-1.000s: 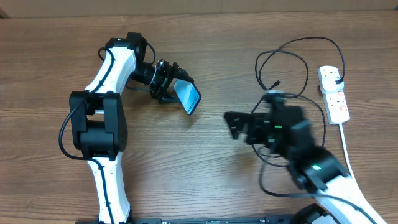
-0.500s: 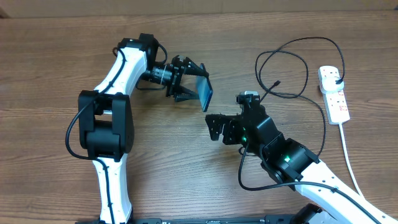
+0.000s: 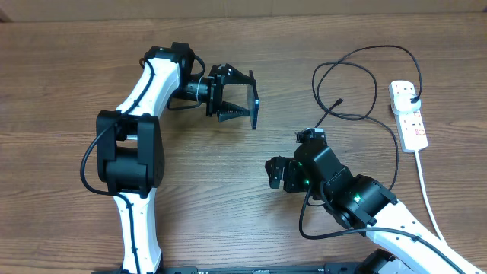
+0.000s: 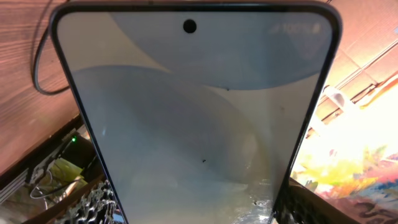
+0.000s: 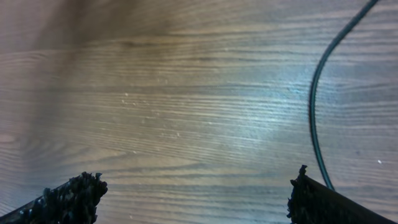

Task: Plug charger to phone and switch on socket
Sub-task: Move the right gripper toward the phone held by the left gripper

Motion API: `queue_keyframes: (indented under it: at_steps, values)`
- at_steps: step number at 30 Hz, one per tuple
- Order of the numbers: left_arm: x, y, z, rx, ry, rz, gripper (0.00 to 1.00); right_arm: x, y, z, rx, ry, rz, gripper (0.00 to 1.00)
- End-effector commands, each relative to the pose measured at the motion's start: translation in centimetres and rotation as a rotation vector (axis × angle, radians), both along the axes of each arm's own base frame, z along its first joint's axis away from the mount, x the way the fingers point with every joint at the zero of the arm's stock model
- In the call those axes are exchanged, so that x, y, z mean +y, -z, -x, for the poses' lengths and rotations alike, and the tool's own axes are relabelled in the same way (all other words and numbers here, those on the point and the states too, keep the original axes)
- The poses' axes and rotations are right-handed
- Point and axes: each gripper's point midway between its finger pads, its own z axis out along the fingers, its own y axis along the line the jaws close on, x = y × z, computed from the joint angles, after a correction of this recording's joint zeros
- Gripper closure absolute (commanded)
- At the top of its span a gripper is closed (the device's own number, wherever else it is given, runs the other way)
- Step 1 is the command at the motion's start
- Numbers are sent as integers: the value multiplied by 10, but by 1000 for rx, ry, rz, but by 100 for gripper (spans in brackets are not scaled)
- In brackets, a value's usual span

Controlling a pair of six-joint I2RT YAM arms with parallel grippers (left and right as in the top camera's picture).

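Observation:
My left gripper (image 3: 242, 100) is shut on the phone (image 3: 253, 104), holding it on edge above the table; the phone's pale screen (image 4: 193, 118) fills the left wrist view. My right gripper (image 3: 274, 172) is open and empty, low over the table below and right of the phone. The charger's thin black cable (image 3: 358, 84) loops on the table at the right, its small connector tip (image 3: 336, 102) lying free. A stretch of cable (image 5: 320, 106) shows in the right wrist view by the right finger. The white socket (image 3: 408, 116) lies at the far right with the black plug (image 3: 412, 93) in it.
The socket's thick white cord (image 3: 426, 194) runs down the right side toward the front edge. The right arm's own black cable (image 3: 312, 221) loops beside it. Bare wooden table (image 3: 228, 205) lies between the two arms.
My left gripper turned the phone more onto its edge and lifted it slightly. My right gripper moved left toward the phone, then drew back down and to the right.

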Motion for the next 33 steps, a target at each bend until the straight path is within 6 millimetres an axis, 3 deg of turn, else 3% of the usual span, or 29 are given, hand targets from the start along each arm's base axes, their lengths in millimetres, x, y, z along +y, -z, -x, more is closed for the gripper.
queue_keyframes:
  at_steps: [1,6,12,15,17,29,33]
  values:
    - [-6,-20,-1,-28,4,74,34,11,-26,-13,-84,3,-63,0]
    - [-6,-20,0,-21,4,73,33,34,-66,-28,-199,-57,-173,0]
    - [-6,-20,-1,-25,2,73,33,41,-131,-38,-292,-63,-227,0]
    - [-5,-20,-1,-25,1,74,33,37,-147,-53,-354,-5,-211,0]
    - [-5,-20,-1,-26,1,74,33,34,-143,-64,-369,37,-176,0]
    - [-6,-16,-1,-37,7,55,33,58,-81,-107,-309,27,-22,5]
    - [-6,-15,-1,-38,8,49,33,64,-71,-118,-329,13,7,9]
